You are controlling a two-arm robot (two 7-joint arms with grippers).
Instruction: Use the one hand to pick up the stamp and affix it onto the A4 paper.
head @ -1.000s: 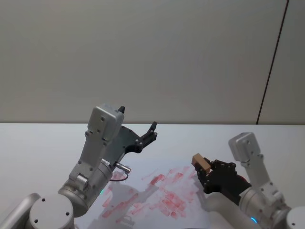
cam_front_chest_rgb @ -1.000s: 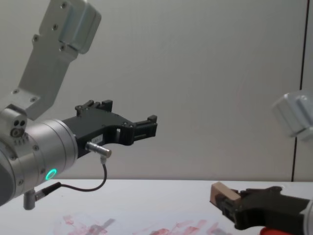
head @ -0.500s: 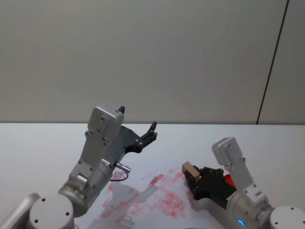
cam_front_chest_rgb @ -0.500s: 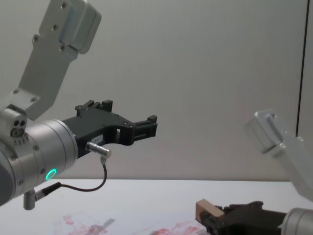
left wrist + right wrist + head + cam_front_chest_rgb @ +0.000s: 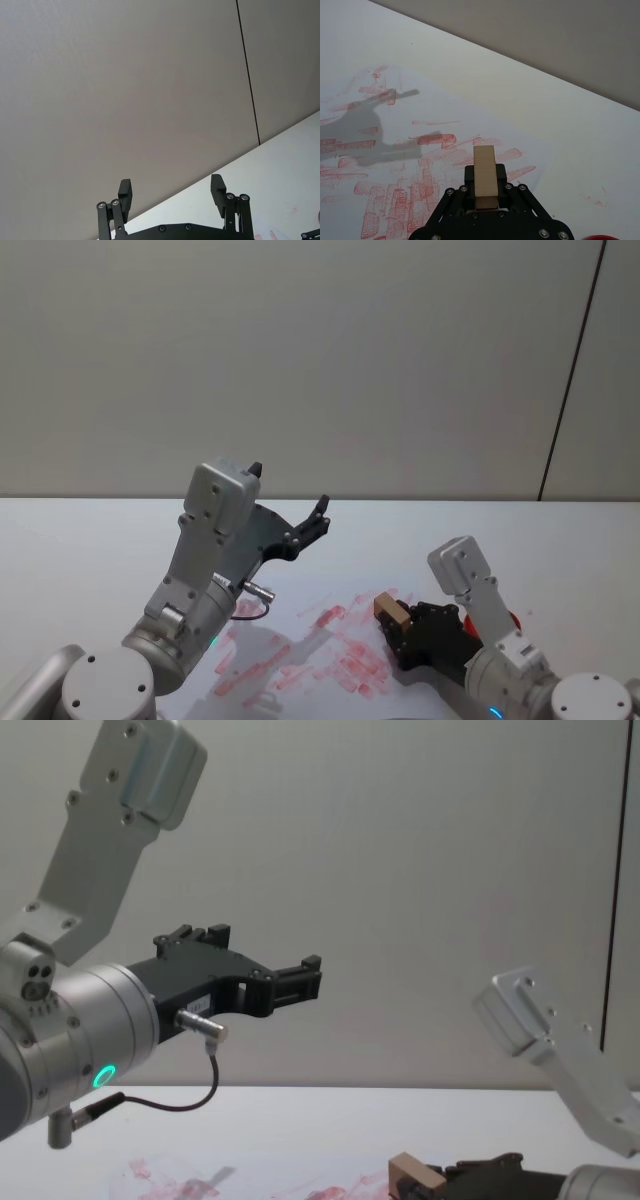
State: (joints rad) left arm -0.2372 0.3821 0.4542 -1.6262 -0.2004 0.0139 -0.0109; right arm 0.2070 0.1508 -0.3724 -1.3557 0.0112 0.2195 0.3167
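The stamp (image 5: 484, 175) is seen as a small, pale tan wooden block, rectangular and plain-faced, with one long face turned up in the right wrist view. It is gripped at its sides by the closed black fingers of the right claw (image 5: 398, 626), and its far end juts out past them. It is held low over the A4 paper (image 5: 435, 107), above the far right part of the sheet; whether it touches the sheet cannot be told. The white sheet is covered with smeared red prints, many of them oblong bars, and a dark shadow is cast across its left part. The left claw (image 5: 171, 192) is held raised well above the worktop (image 5: 80, 540), its fingers spread apart with nothing between them. A sliver of a red pad (image 5: 512, 620) is seen just beside the right arm. The worktop is white and matt. Behind it, a plain pale grey wall (image 5: 300, 360) is crossed by one dark, slanted seam (image 5: 572, 370).
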